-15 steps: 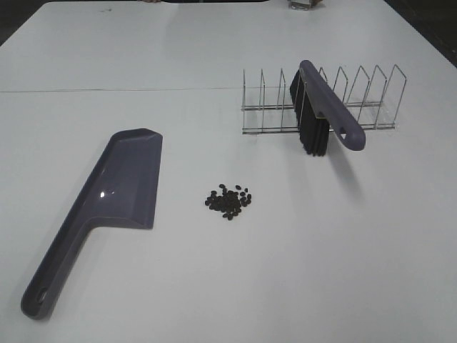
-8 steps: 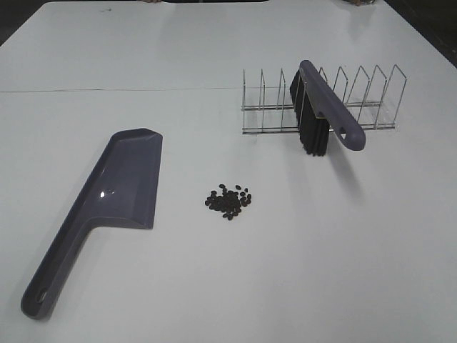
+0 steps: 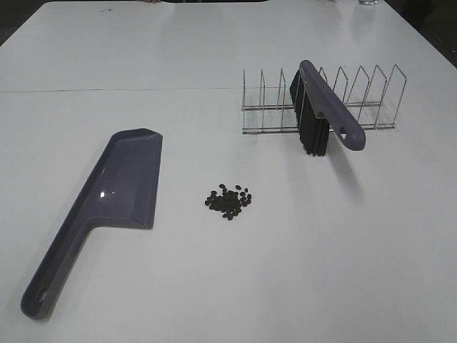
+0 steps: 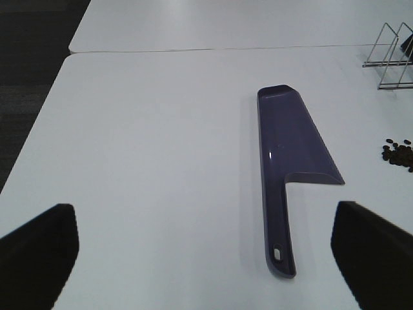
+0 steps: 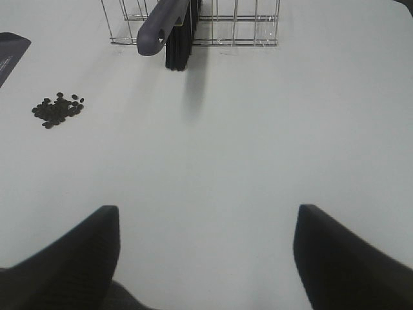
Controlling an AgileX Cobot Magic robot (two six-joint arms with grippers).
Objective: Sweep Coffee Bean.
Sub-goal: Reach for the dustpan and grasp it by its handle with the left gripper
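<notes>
A small pile of dark coffee beans (image 3: 228,201) lies on the white table (image 3: 143,57); it also shows in the left wrist view (image 4: 399,154) and the right wrist view (image 5: 57,109). A purple dustpan (image 3: 118,191) lies flat to its left, handle toward the front, and shows in the left wrist view (image 4: 290,152). A purple brush (image 3: 325,107) with black bristles stands in a wire rack (image 3: 371,100), and shows in the right wrist view (image 5: 169,26). My left gripper (image 4: 205,255) is open above the table, near the dustpan handle. My right gripper (image 5: 206,258) is open, well short of the brush.
The wire rack (image 5: 239,26) has several upright dividers around the brush. A seam (image 3: 107,90) crosses the table behind the dustpan. The table's left edge (image 4: 48,103) drops to a dark floor.
None on the table. A small object at the far top edge of the high view has slid right and is nearly out of view.
</notes>
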